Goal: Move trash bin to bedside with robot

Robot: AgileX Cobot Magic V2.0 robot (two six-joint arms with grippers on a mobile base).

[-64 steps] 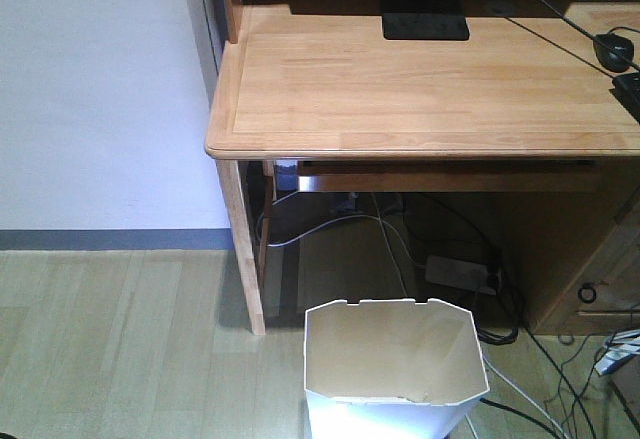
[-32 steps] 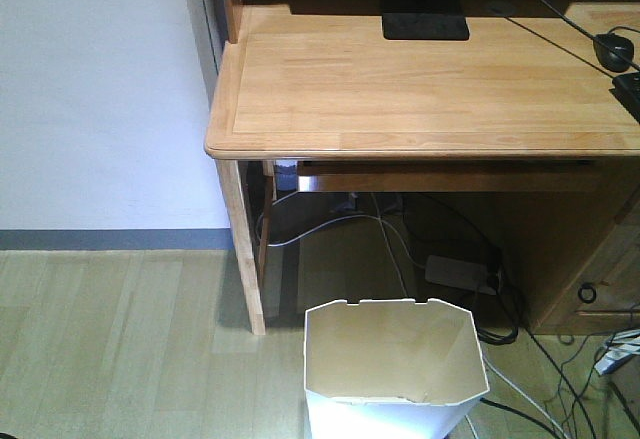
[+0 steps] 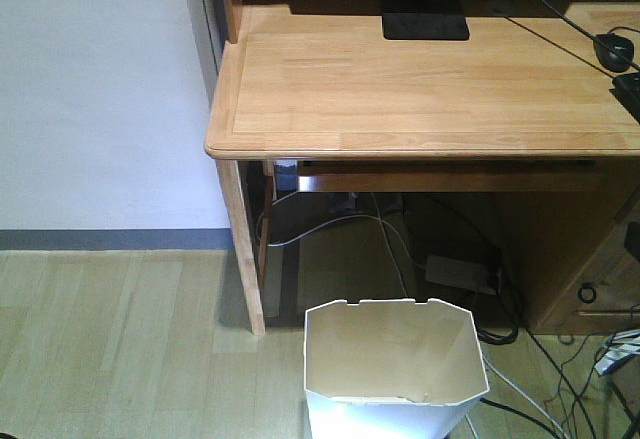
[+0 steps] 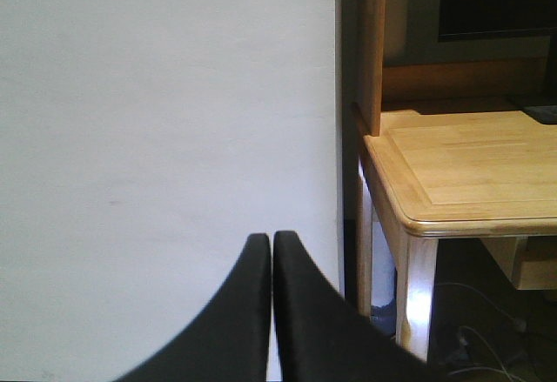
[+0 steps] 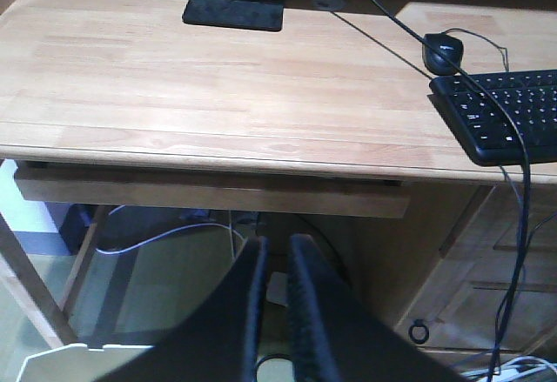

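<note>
Bin (image 3: pixel 395 374) stands upright on the wood floor (image 3: pixel 120 339) in front of the desk (image 3: pixel 420 79), just right of the desk's left leg and not under the top. In the right wrist view only a corner of its white rim (image 5: pixel 52 353) shows, low and left of the right gripper (image 5: pixel 277 241), well apart from it. That gripper hangs before the desk edge with its fingers nearly together, a thin gap between them, gripping nothing. The left gripper (image 4: pixel 271 236) faces the white wall (image 4: pixel 157 138), the desk corner to its right; its two black fingers are pressed together and empty.

One bin: white outside, cream inside, with an angular rim whose corners are cut and a small notch in the near edge. Nothing can be made out inside it.

One desk, light wood. On it: one black monitor base (image 3: pixel 424 15), one black keyboard (image 5: pixel 509 112), one black mouse (image 5: pixel 442 50). Beneath it lie one power strip (image 3: pixel 460 271) and several loose cables (image 3: pixel 390 239), white and black
</note>
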